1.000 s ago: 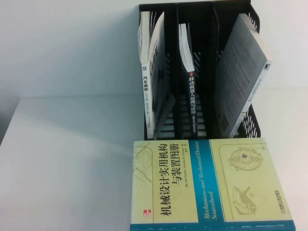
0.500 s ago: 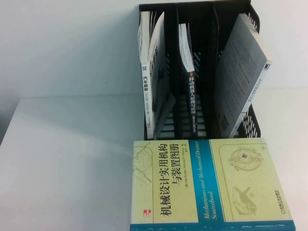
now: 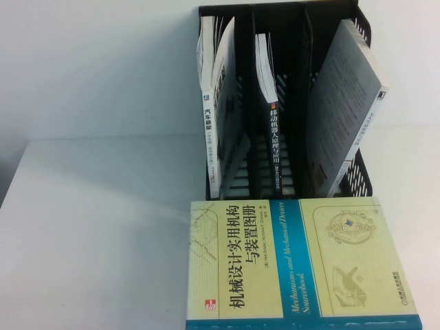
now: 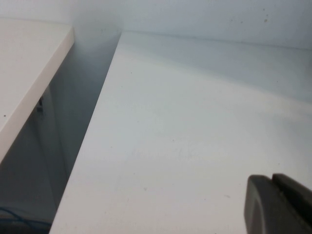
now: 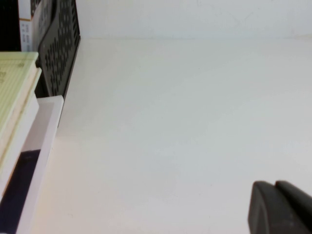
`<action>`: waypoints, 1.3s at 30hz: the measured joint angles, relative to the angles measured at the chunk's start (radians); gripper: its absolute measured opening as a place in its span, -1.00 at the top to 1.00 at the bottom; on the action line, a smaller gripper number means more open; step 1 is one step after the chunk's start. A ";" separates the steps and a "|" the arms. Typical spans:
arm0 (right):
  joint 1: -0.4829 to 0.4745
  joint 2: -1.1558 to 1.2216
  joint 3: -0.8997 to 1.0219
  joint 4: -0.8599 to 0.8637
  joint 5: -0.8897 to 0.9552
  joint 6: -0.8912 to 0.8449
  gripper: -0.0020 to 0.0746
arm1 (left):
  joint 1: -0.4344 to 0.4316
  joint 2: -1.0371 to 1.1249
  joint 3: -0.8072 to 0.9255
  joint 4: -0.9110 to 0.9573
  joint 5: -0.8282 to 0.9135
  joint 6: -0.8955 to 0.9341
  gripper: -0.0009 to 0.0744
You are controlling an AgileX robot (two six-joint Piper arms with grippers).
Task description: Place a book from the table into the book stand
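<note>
While both end effectors stay parked, the book lies unmoved.

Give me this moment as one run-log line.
book flat on table, ungrasped | stand holds three books | left hand parked over table | right hand parked right of stand

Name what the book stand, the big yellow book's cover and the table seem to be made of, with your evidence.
Book stand: likely matte black plastic, with moulded perforated walls. Book cover: printed paper or card, faint sheen. Table: smooth white board, perhaps laminate. Left gripper and right gripper rest near the bare tabletop, dark and plastic-looking.
</note>
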 joint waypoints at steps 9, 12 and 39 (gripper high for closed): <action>0.000 0.000 0.000 0.000 0.000 0.000 0.96 | 0.000 0.000 0.002 -0.003 -0.042 0.000 0.99; 0.000 0.000 0.002 0.000 -0.025 0.000 0.96 | 0.000 0.000 0.006 -0.007 -0.126 0.000 0.99; 0.000 0.000 -0.047 0.211 -0.996 0.072 0.96 | 0.000 0.000 0.006 -0.031 -1.106 -0.127 0.99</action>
